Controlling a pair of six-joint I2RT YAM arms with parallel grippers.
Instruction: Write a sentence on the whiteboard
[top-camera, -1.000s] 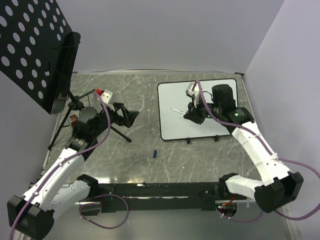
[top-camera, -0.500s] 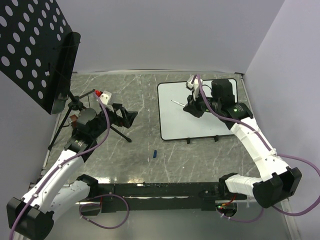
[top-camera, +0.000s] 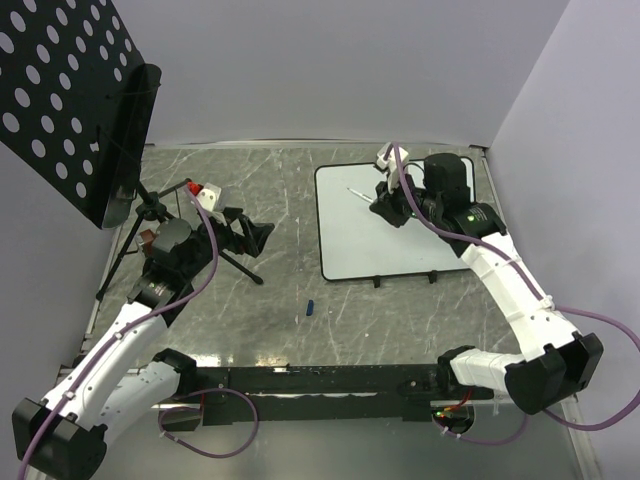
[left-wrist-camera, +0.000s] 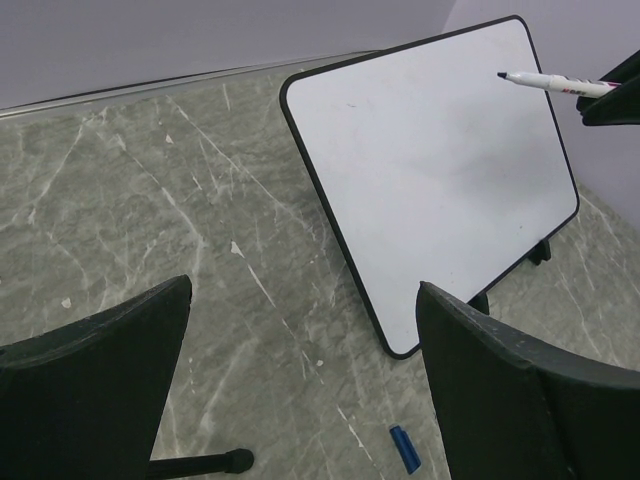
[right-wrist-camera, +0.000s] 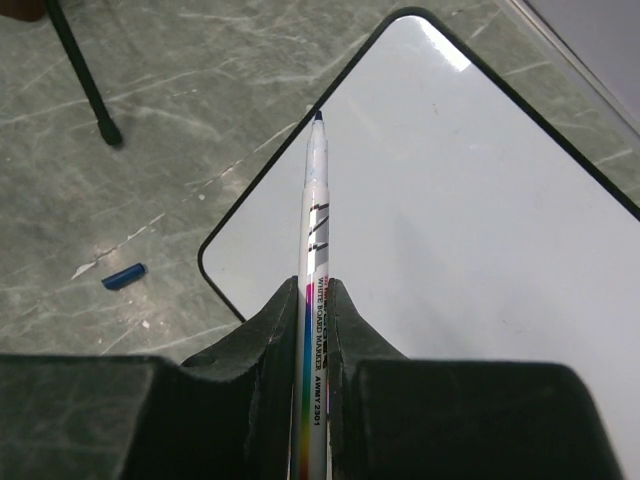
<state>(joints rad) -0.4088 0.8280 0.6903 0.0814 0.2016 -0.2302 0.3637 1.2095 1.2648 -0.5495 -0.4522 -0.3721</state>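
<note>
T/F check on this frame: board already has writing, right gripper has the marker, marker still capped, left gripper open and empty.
1. The whiteboard already has writing. False: its surface is blank.
2. The right gripper is shut on the marker. True.
3. The marker is capped. False: its tip is bare, and a small blue cap lies on the table, off the board.
4. The left gripper is open and holds nothing. True.
</note>
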